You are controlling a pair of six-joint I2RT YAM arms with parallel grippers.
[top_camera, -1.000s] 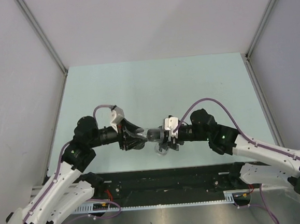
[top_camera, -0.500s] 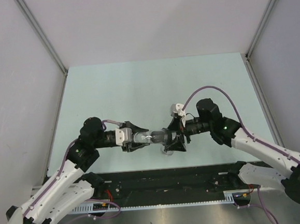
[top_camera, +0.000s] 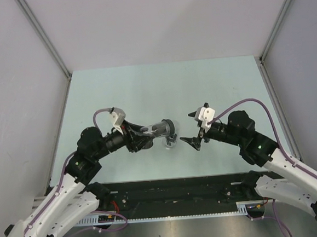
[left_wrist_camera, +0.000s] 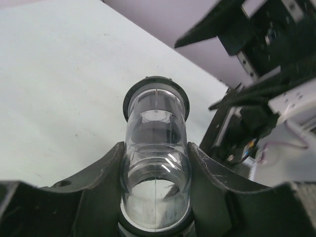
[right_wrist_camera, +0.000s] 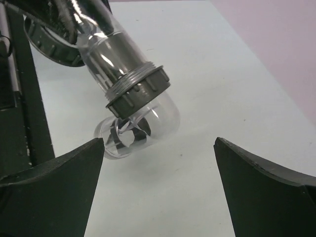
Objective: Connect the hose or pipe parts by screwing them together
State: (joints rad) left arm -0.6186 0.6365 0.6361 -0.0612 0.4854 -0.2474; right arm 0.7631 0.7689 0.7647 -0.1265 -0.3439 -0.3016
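The clear pipe lies nearly level above the table. In the top view its long axis runs left to right, the free end pointing toward the right arm and dipping a little. That end carries a dark ring, grey, ribbed round its rim and threaded just above. Past the ring sits a clear elbow that bends down toward the table; it hangs clear of the surface.

The left end effector is closed on the pipe's near half, one black finger pressed to each side of the glossy round wall. The right end effector stands wide open, just beside the ring end, facing it and holding nothing, with its two dark fingertips well apart and clear of the parts.

The pipe and elbow are smooth, see-through plastic; the table is pale, matte green.
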